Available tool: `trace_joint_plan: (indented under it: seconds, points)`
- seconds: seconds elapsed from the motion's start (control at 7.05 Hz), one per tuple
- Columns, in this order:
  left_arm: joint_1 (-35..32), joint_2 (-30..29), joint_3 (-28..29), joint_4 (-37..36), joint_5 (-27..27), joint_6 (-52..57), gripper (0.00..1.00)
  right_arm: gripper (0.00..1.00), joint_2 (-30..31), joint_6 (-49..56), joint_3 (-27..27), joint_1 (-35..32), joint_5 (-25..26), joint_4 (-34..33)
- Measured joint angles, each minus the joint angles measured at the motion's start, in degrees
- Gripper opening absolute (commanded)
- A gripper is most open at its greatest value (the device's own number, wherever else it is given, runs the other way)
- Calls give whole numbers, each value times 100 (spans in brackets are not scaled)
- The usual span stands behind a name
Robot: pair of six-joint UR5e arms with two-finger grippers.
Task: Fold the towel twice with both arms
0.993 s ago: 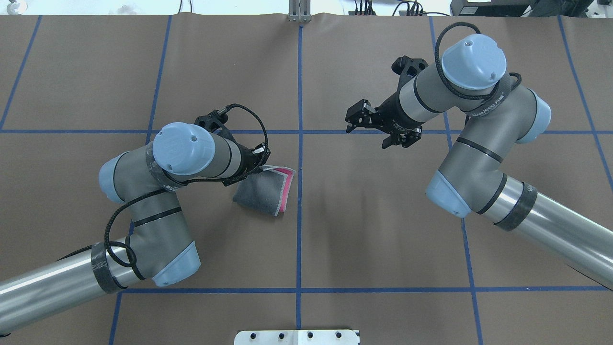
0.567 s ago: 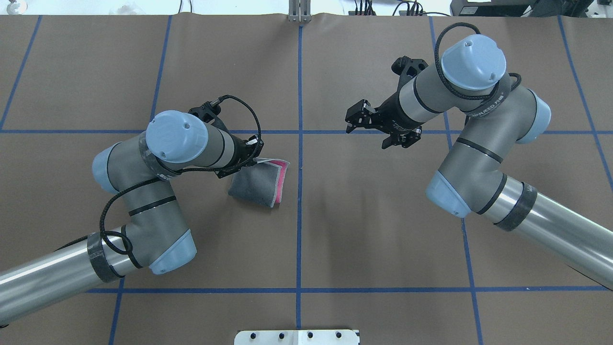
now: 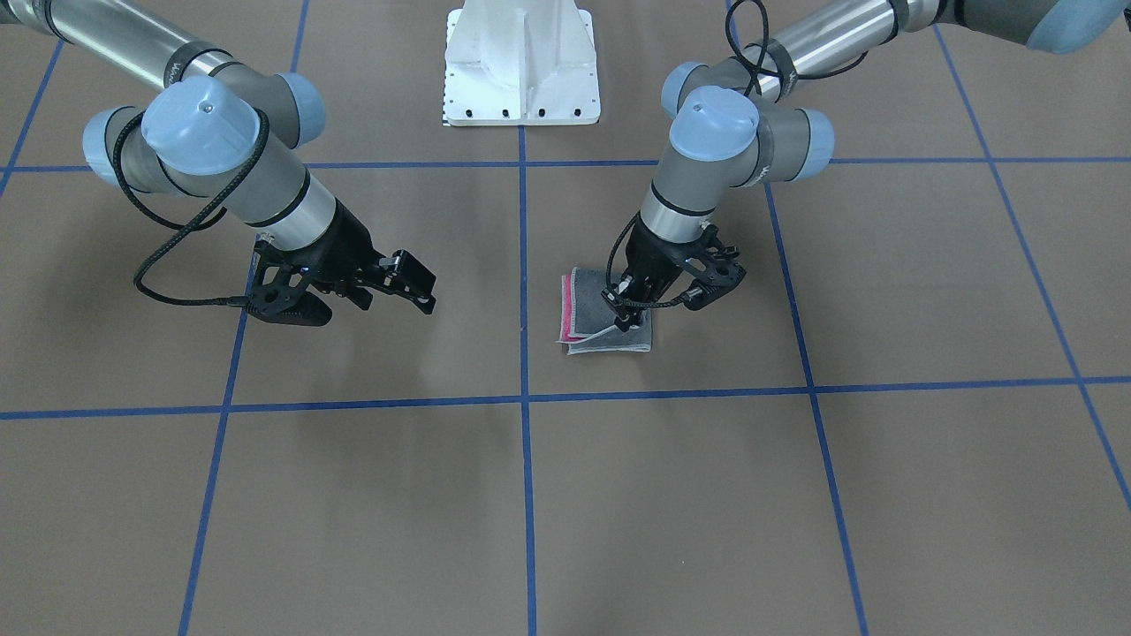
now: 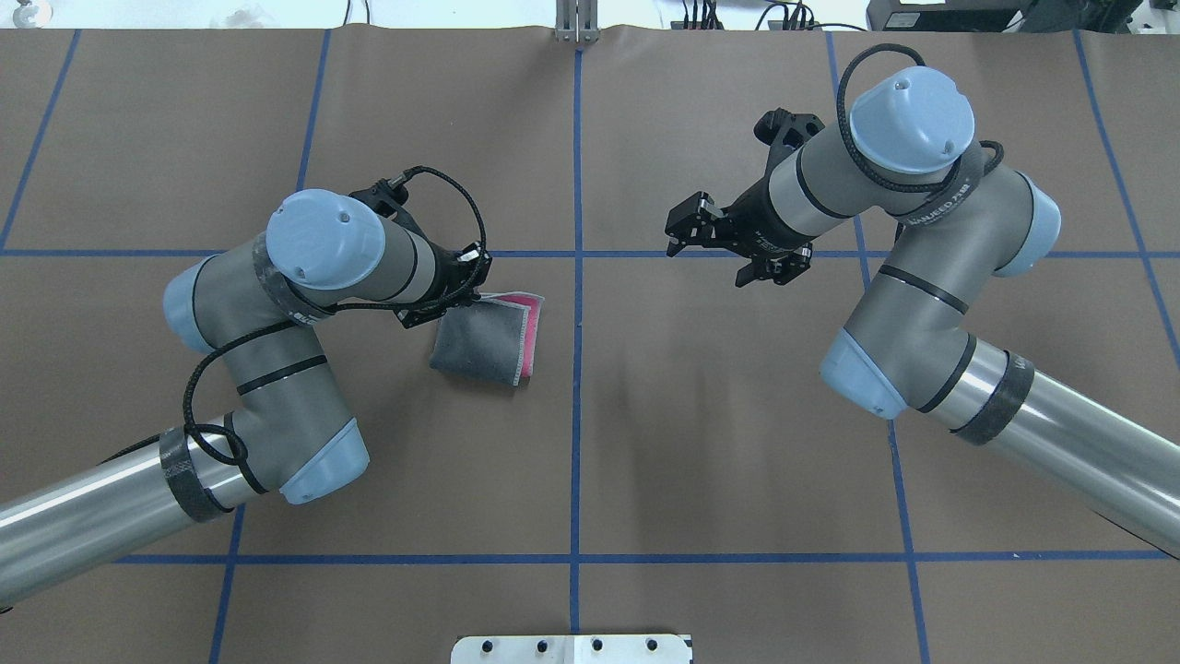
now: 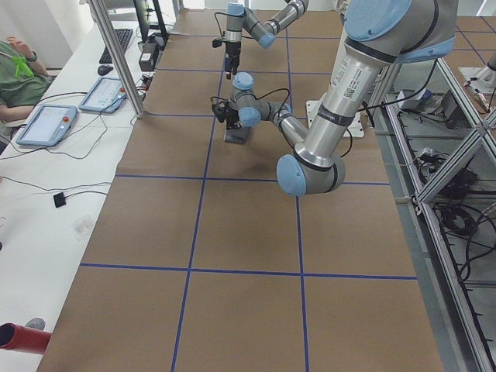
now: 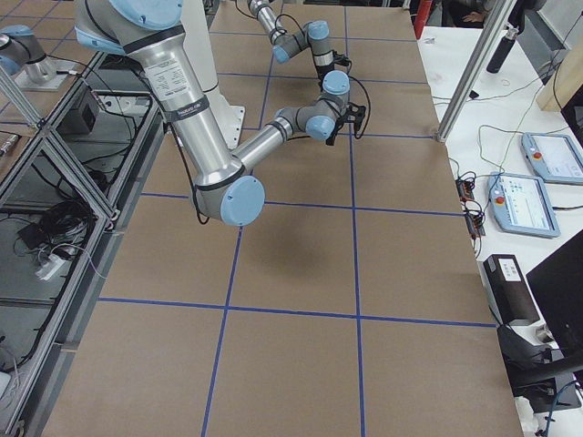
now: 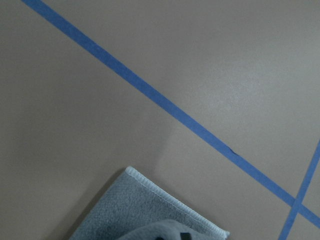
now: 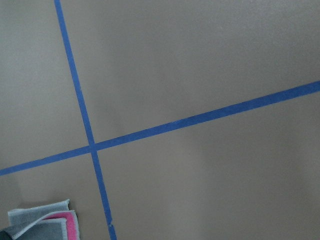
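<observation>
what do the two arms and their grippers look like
The left arm and right arm are silver-grey jointed tubes with light blue joint caps, black bands and looping black braided cables. The left gripper and right gripper are black, two-fingered, open-framed.

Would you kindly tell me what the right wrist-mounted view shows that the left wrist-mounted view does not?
Only the right wrist view shows the pink layer of the towel, between grey ones. Only the left wrist view shows a long stitched edge of the grey face, a fold lying over it. Both show grey cloth, the brown table cover and crossing blue tape lines.
</observation>
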State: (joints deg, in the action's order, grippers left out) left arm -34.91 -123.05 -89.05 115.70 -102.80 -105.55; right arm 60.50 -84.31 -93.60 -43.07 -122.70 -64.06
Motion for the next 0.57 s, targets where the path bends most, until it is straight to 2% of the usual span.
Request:
trace_joint_plan:
  seconds: [0.57]
  points:
    - [-400, 9, 64, -2, -563, 5, 99, 100, -3, -11, 0, 0, 0, 1]
